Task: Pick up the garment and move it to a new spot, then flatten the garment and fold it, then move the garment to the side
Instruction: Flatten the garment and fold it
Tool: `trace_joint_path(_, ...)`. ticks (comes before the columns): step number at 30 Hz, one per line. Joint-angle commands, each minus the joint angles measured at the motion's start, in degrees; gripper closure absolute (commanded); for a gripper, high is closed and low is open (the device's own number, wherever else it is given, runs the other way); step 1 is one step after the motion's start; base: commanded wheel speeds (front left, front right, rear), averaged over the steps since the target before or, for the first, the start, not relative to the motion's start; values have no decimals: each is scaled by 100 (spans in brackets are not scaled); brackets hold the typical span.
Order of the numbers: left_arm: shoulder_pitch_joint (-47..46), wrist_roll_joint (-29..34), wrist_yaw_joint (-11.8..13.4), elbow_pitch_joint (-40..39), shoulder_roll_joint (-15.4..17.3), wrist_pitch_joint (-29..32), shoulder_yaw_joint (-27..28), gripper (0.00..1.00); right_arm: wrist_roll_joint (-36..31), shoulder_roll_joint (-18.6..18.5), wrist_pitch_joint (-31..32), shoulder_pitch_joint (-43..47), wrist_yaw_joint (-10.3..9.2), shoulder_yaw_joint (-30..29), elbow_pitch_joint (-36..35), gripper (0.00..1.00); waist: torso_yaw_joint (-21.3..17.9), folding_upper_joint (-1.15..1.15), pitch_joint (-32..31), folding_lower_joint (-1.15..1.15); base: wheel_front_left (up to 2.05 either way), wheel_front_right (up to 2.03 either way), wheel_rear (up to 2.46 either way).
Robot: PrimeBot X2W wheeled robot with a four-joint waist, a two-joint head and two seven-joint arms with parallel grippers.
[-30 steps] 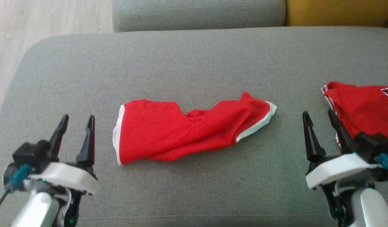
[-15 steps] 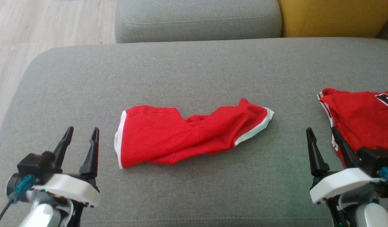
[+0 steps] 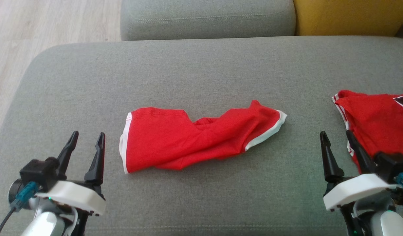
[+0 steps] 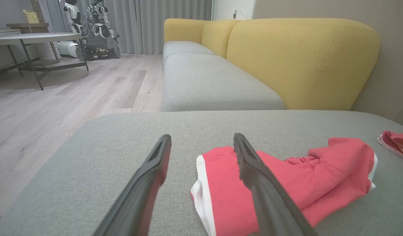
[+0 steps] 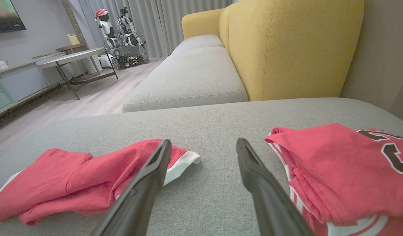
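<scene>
Red shorts (image 3: 201, 139), white-trimmed, twisted, lying mid-cushion on grey sofa seat (image 3: 201, 72), between both grippers, touching neither. Left gripper (image 3: 88, 133) near the shorts' left end, fingers spread, empty. Right gripper (image 3: 336, 132) likewise spread, empty, just beside red jersey (image 3: 378, 124).
</scene>
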Motion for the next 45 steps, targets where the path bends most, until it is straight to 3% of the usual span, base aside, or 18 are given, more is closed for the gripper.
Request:
trace_joint_path(1, -350, 10, 43, -171, 205, -6, 245, 0, -2, -29, -3, -185, -4, 108, -235, 0, 3, 0, 6, 0, 0, 0, 0)
trace_joint_path(27, -513, 29, 105, -240, 208, -29, 217, 0, -6, -29, -8, -597, -4, 294, -107, 0, 101, 0, 260, 0, 0, 0, 0)
trace_joint_path(35, -920, 105, -23, -219, 119, -64, 177, 0, 51, -94, 314, -1915, -4, 1517, 578, 0, 394, 0, 671, 0, 0, 0, 0)
trace_joint_path(45, -1554, 269, -303, 27, -242, -118, 41, 0, 618, -177, 970, -4054, -4, 3216, 2792, 0, 931, 0, 1266, 0, 0, 0, 0)
